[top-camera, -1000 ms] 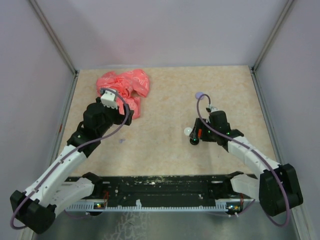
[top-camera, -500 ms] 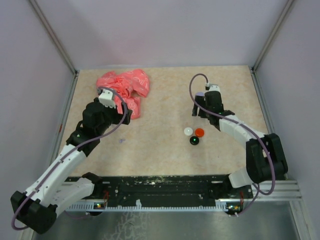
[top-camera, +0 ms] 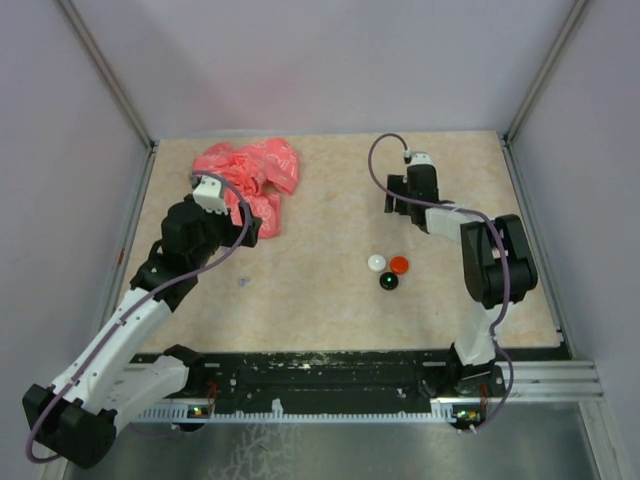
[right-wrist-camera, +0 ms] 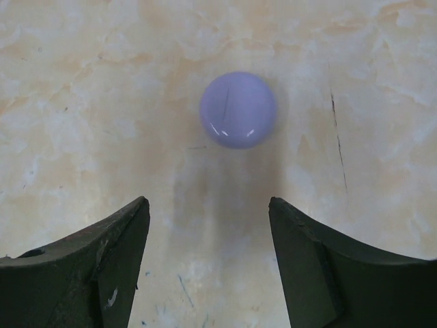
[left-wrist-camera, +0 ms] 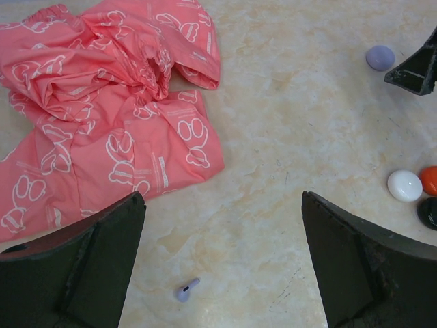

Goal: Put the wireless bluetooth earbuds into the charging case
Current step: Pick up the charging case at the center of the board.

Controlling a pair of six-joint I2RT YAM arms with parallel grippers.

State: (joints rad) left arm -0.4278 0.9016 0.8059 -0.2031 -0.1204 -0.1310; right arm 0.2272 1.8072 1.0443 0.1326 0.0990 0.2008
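A tiny pale purple earbud with a stem lies on the table, low between the fingers of my open left gripper. In the top view it is a small speck, in front of the left gripper. A round pale purple charging case, lid shut, sits just ahead of my right gripper, whose jaws stand open and empty on either side of its line. The left wrist view also shows that case. From above, the right gripper covers it.
A crumpled pink cloth lies at the back left, close to the left gripper. White, red and black round discs sit together mid-table. Grey walls close the table on three sides.
My right arm swung from beside the three discs toward the back and now hangs over the purple case, its jaws slightly narrower. The left arm has not moved.
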